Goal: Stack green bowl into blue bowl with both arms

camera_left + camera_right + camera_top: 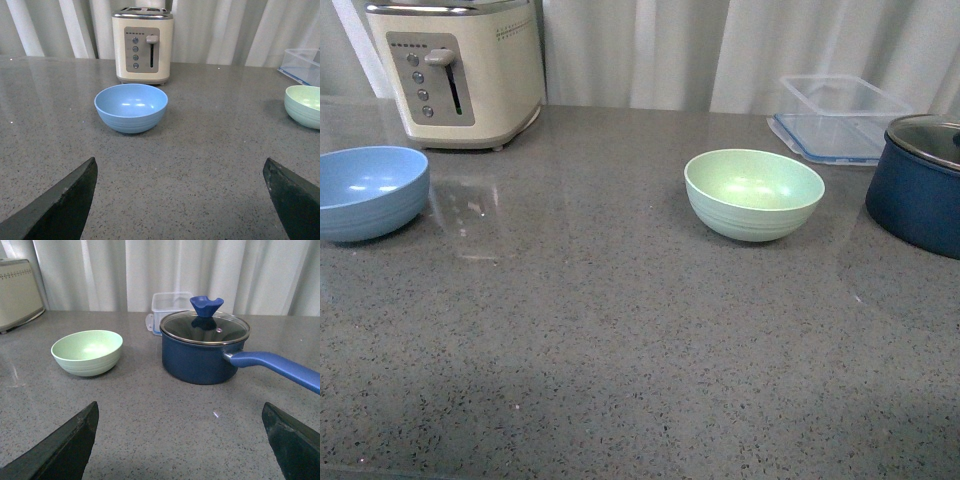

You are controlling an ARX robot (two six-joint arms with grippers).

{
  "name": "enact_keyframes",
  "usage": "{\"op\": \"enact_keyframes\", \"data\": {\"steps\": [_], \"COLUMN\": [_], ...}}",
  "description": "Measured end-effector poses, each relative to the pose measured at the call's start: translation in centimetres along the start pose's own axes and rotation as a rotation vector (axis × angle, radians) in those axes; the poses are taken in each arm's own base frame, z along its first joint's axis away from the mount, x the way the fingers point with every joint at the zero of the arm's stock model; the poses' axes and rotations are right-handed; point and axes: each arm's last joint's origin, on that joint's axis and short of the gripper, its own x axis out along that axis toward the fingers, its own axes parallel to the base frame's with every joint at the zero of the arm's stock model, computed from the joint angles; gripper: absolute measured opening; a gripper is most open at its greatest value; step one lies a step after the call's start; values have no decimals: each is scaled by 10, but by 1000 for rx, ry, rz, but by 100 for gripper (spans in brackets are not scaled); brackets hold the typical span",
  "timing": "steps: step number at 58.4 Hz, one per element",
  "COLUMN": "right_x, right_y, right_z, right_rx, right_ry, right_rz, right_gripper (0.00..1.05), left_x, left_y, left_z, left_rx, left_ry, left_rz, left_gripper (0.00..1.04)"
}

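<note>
Item: pale mint-green round matte bowl (754, 193) sat upright, right of centre on grey speckled counter (620, 350), well apart from light sky-blue round matte bowl (370, 190) at far left | left gripper (180, 165), right gripper (180, 406): both spread wide, empty | step: grasp not yet begun; next move likely called for right gripper taking the green rim.

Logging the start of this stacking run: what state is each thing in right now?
green bowl: upright, empty, not stacked.
blue bowl: upright, empty, nothing in it.
toaster: lever up.
saucepan: lid on.
clear container: uncovered, looks empty.
left gripper: open, holding nothing.
right gripper: open, holding nothing.
</note>
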Motion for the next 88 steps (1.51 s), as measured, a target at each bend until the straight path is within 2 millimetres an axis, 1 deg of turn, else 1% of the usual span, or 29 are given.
{"op": "enact_keyframes", "data": {"steps": [22, 26, 29, 34, 42, 45, 52, 56, 59, 60, 66, 73, 82, 88], "right_x": [0, 0, 0, 0, 0, 0, 0, 0, 0, 0, 0, 0, 0, 0], "right_y": [0, 0, 0, 0, 0, 0, 0, 0, 0, 0, 0, 0, 0, 0], "right_z": [0, 0, 0, 0, 0, 0, 0, 0, 0, 0, 0, 0, 0, 0], "right_rx": [0, 0, 0, 0, 0, 0, 0, 0, 0, 0, 0, 0, 0, 0], "right_ry": [0, 0, 0, 0, 0, 0, 0, 0, 0, 0, 0, 0, 0, 0], "right_rz": [0, 0, 0, 0, 0, 0, 0, 0, 0, 0, 0, 0, 0, 0], "right_gripper": [95, 95, 95, 95, 95, 95, 95, 95, 95, 95, 95, 95, 95, 95], "left_x": [0, 3, 8, 14, 29, 37, 57, 72, 82, 89, 115, 142, 174, 188], "left_y": [0, 0, -1, -2, -4, -4, 0, 4, 7, 8, 17, 33, 56, 65], "left_z": [0, -3, -2, 8, 40, 53, 76, 91, 98, 102, 115, 119, 112, 107], "left_rx": [-1, 8, 5, -8, -22, -31, -62, -87, -110, -132, -193, -268, -336, -356], "left_ry": [5, 211, 282, 283, 225, 211, 222, 247, 256, 271, 327, 406, 486, 518], "left_rz": [10, 152, 172, 166, 132, 113, 127, 151, 150, 148, 171, 244, 316, 343], "left_gripper": [98, 98, 98, 98, 98, 98, 98, 98, 98, 98, 98, 98, 98, 98]}}
